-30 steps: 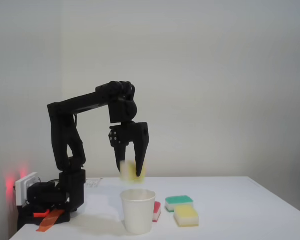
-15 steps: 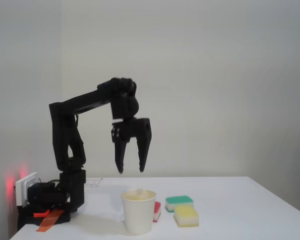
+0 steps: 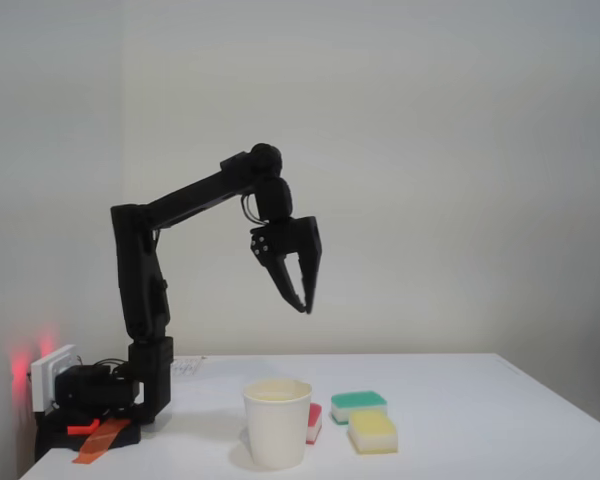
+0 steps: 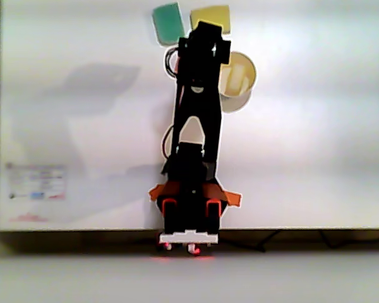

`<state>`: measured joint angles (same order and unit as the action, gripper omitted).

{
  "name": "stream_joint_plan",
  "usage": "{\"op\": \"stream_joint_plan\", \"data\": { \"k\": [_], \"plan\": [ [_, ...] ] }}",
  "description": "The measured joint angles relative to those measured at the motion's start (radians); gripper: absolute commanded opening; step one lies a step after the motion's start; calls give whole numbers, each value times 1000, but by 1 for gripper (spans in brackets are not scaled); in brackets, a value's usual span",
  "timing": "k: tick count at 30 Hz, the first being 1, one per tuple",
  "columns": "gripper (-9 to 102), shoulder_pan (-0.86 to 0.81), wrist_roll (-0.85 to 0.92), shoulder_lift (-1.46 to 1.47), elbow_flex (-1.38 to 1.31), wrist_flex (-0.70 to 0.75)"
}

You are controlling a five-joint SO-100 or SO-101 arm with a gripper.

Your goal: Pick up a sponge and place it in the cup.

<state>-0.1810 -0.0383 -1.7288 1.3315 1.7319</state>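
Fixed view: the black plastic arm (image 3: 145, 290) is raised from its base near the left edge of the white tabletop (image 3: 480, 420). The gripper (image 3: 305, 301) hangs high above the surface, tilted, its two tapered, pointed fingers converging at the tips; the jaws are nearly together and grip nothing.

The cup (image 3: 277, 422), white paper with a rolled rim and walls tapering toward the base, stands upright near the front edge of the tabletop, below and slightly left of the gripper. From above, in the other view, the sponge (image 4: 240, 76), a small pale yellow rectangular foam block, lies inside the cup (image 4: 247, 96).

Just right of the cup in the fixed view lie a red-edged block (image 3: 314, 421), a green-topped sponge (image 3: 359, 404) with a white base, and a yellow-topped sponge (image 3: 372, 431) with a white base, both flat and rectangular.
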Motion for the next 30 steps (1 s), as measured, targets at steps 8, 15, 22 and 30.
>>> {"op": "stream_joint_plan", "data": {
  "k": [8, 15, 22, 30],
  "plan": [
    [0, -15, 51, -259, 337, -112],
    [0, 46, 51, -411, 655, -314],
    [0, 77, 51, -517, 870, -457],
    [0, 89, 60, -661, 1183, -676]
  ]
}}
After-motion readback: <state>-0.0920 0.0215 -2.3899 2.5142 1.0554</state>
